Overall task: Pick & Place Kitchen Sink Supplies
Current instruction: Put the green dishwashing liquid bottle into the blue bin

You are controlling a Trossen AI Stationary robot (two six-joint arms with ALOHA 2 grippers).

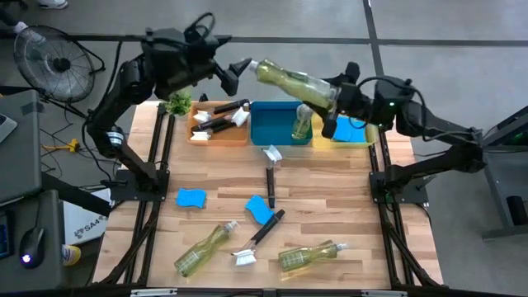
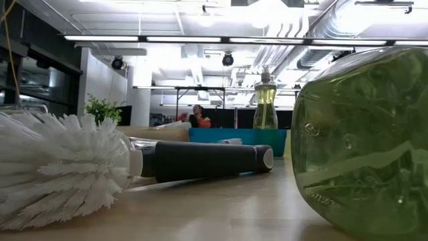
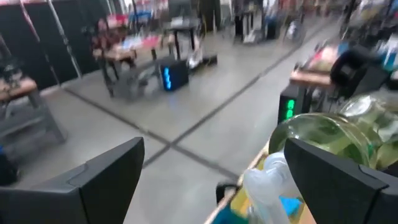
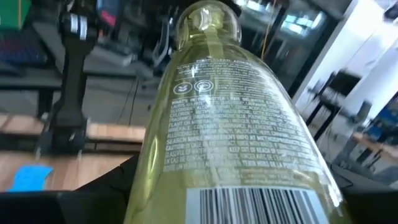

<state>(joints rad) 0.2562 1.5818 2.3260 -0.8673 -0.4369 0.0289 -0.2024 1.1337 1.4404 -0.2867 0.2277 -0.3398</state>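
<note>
Bottle point(image 1: 293, 81) of yellow-green liquid: held aloft, tilted, over the back of the table above the blue bin point(image 1: 272, 124), right gripper point(image 1: 334, 95) clamped partway round its lower body; probably smooth rigid plastic, fairly heavy w/ liquid, slippery, so mid-body grip seems best. Back label w/ barcode, small print unreadable. Farther off, left gripper point(image 1: 235, 74) wide open, empty, near the bottle's cap end.

My right gripper point(image 1: 334, 97): black. Held bottle point(image 1: 293, 80): clear, yellow-green liquid, white print, barcode. Bins: orange point(image 1: 198, 134), blue point(image 1: 262, 132), yellow point(image 1: 369, 138).
</note>
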